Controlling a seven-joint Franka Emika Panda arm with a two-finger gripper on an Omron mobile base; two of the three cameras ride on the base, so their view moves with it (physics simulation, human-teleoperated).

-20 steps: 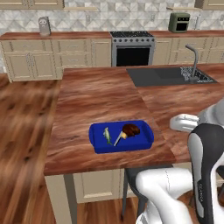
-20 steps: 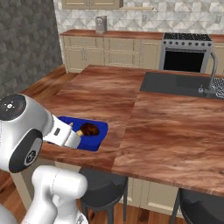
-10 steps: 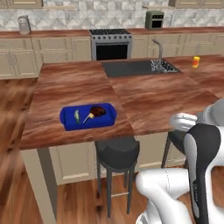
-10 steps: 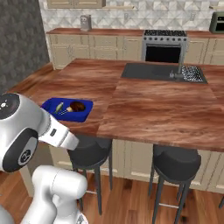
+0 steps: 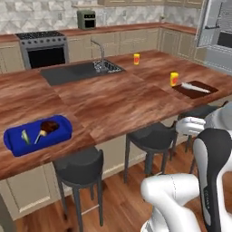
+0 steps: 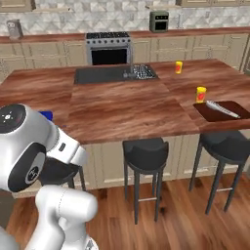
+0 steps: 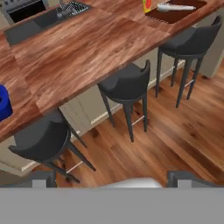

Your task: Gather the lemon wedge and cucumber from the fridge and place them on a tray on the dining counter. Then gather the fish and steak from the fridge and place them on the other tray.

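The blue tray sits at the left end of the dining counter. It holds the dark steak and a small yellow-green piece, perhaps the lemon wedge. At the counter's right end lies the dark brown tray with the slim white fish on it; the fish also shows in the hand view. The cucumber is out of view. My gripper is open and empty, over the floor before the stools. The fridge stands at the far upper right.
Three dark stools line the counter's near side. A sink with a faucet is set into the far side. Two yellow-orange cups stand near the brown tray. A stove is at the back wall.
The whole picture has shifted as the base moved: the blue tray now sits far left and the brown tray with the fish has come into view. The gripper stays open.
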